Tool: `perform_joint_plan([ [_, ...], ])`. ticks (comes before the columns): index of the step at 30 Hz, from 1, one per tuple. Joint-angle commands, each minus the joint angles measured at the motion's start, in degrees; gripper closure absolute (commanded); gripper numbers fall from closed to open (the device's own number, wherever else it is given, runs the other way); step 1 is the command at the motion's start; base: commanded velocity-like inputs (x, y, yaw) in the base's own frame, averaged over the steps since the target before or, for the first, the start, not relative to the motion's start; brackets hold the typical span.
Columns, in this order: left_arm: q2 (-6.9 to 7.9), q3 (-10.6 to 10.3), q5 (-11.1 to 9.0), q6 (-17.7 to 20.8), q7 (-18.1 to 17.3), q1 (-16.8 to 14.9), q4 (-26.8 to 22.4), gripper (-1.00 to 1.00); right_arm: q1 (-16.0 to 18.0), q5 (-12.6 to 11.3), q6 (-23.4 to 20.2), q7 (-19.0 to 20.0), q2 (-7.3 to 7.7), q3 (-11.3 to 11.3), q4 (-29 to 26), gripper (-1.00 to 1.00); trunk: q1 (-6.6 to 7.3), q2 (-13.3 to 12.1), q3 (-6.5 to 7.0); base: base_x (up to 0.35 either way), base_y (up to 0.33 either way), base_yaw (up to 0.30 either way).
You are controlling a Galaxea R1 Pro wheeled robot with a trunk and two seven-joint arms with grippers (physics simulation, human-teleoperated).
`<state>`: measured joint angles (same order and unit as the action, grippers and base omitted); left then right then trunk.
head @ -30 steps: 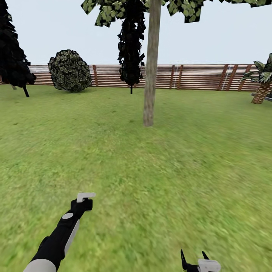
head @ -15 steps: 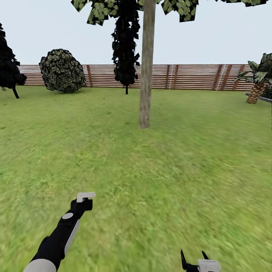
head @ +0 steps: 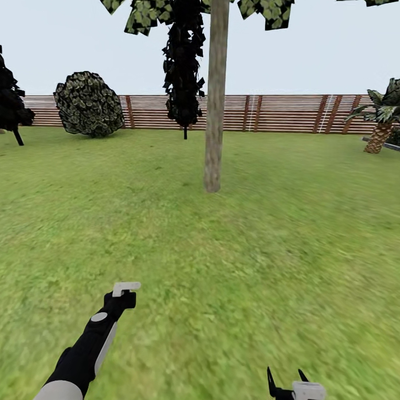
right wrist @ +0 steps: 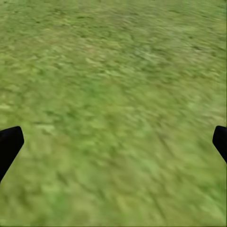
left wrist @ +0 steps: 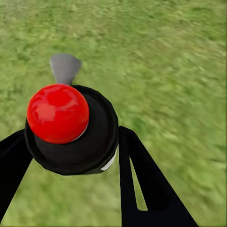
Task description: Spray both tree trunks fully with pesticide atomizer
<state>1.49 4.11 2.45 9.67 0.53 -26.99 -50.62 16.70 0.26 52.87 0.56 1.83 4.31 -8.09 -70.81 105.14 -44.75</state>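
Observation:
My left gripper (head: 123,298) is shut on the pesticide atomizer (head: 126,288), whose white part sticks out above the dark fingers, low over the lawn. The left wrist view shows the atomizer (left wrist: 71,130) close up: a dark round body with a red knob and a grey nozzle, clamped in my left gripper (left wrist: 71,146). One tree trunk (head: 214,111), pale and mottled, rises straight ahead across the grass, with its foliage (head: 261,8) at the top edge. My right gripper (head: 286,383) is open at the bottom edge, and in its wrist view the right gripper (right wrist: 113,142) holds nothing over the grass.
A brown slat fence (head: 278,113) closes the lawn's far side. A round bush (head: 89,104) stands at the far left, a dark narrow tree (head: 181,66) behind the trunk, another dark tree (head: 11,105) at the left edge, and a short palm (head: 381,128) at the far right.
The whole head view has shifted: the trunk, bush and fence slid left and the trunk looks slightly nearer. Both arms keep the same pose, and the left gripper still holds the atomizer.

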Motion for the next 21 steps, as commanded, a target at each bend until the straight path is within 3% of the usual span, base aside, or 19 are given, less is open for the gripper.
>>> perform_joint_plan([
  [1, 0.00, -0.01, 0.01, 0.00, 0.00, 0.00, -0.01, 1.00, 0.00, 0.00, 0.01, -0.01, 0.00, 0.00, 0.00, -1.00, 0.00, 0.00, 0.00, 0.339, 0.000, 0.000],
  [21, 0.00, 0.02, 0.01, 0.00, 0.00, 0.00, 0.22, 1.00, 0.00, -0.09, 0.04, -0.03, 0.01, 0.00, 0.00, -1.00, 0.00, 0.00, 0.00, 0.339, 0.000, 0.000],
])
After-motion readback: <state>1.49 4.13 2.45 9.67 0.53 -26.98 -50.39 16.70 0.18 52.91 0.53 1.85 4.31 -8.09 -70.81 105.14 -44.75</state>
